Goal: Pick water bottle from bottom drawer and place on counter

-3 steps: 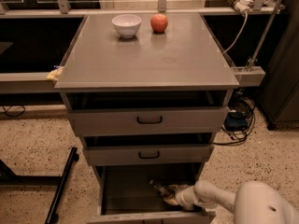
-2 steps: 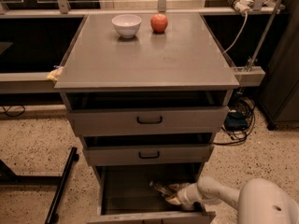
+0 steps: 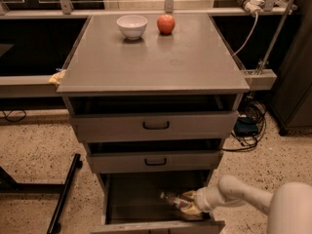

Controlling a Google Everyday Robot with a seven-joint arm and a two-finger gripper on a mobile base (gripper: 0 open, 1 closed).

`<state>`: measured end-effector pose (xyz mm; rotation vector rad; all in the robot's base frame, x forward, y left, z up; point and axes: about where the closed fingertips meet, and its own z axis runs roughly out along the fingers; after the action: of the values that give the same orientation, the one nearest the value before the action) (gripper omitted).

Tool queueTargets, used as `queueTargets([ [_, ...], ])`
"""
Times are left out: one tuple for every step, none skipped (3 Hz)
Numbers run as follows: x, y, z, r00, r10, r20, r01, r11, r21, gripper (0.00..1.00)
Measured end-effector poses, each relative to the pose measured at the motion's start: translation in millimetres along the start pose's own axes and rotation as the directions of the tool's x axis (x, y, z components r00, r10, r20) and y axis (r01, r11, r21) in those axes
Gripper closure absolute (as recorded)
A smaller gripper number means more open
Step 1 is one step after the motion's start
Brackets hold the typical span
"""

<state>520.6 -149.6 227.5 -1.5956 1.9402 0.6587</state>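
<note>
The bottom drawer (image 3: 146,225) is pulled out, showing its bare grey inside. The water bottle (image 3: 170,199) is held up over the drawer's right half, pointing left. My gripper (image 3: 189,204) reaches in from the lower right on a white arm and is at the bottle's right end, holding it. That end of the bottle is hidden behind the gripper. The counter (image 3: 156,62) is the flat grey top of the cabinet, well above the gripper.
A white bowl (image 3: 132,26) and a red apple (image 3: 165,23) stand at the back of the counter. The two upper drawers (image 3: 156,126) are slightly open, overhanging the bottom one. A black stand leg (image 3: 66,194) lies on the floor at left; cables (image 3: 248,128) trail at right.
The arm's elbow has shifted slightly right and up. The gripper stays at the bottle, and the bottle has been lifted with it.
</note>
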Motion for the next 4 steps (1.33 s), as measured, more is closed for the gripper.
queueTargets([
  [-23.2, 20.5, -76.4, 0.999, -0.037, -0.025, 0.034, 0.9942, -0.102, 1.00],
  [-35.7, 25.3, -90.1, 0.998, -0.056, -0.019, 0.052, 0.9887, -0.141, 1.00],
  [-34.6, 25.5, -87.6, 0.998, -0.054, -0.019, 0.051, 0.9890, -0.139, 1.00],
  [-65.4, 31.7, -108.1, 0.994, -0.107, -0.017, 0.103, 0.9825, -0.155, 1.00],
])
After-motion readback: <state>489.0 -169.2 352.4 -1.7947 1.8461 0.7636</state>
